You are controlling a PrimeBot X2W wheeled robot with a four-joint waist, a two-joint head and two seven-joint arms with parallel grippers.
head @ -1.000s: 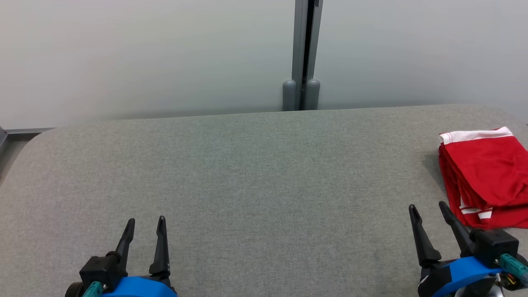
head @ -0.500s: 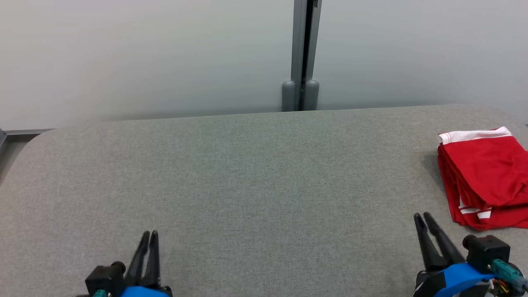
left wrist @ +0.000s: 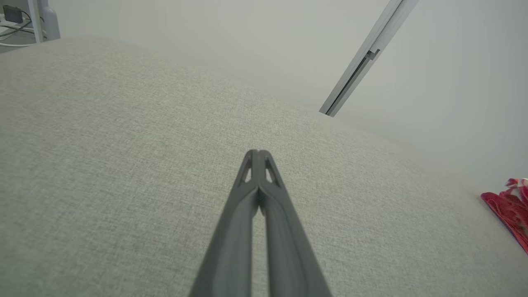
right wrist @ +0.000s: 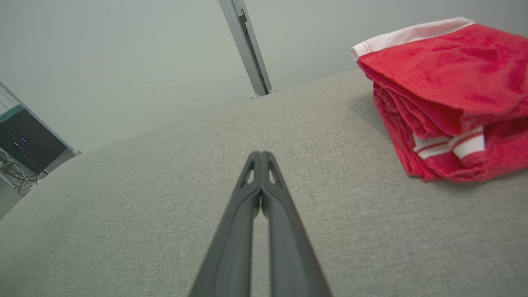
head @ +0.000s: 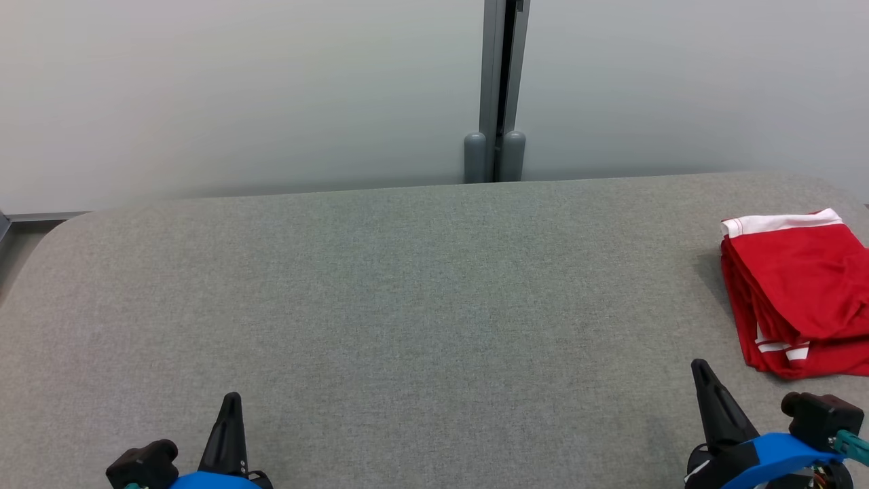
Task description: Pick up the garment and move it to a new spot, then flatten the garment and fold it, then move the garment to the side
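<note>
Grey woven cloth covers the surface (head: 407, 285), and most of it lies bare. Far to the left of the garment, the left hand (head: 231, 402) sits low in the head view, its two dark fingers pressed together on nothing. A second ago they stood spread apart, and the hand has also drawn back toward the robot. Further right, behind the surface and still left of the garment, a grey post (head: 500, 81) stands against the pale wall. Just left of the garment and nearer the robot, the right hand (head: 700, 370) is likewise clenched and empty. It has closed over the same second and pulled back, and it is near the garment but apart from it. The garment (head: 794, 285) itself, red with white trim, lies folded in a stack at the surface's right end and has not moved. I judge that both hands closing empty and retreating means the fold and the move aside are finished. Count: one garment, two hands, one surface, one post.
</note>
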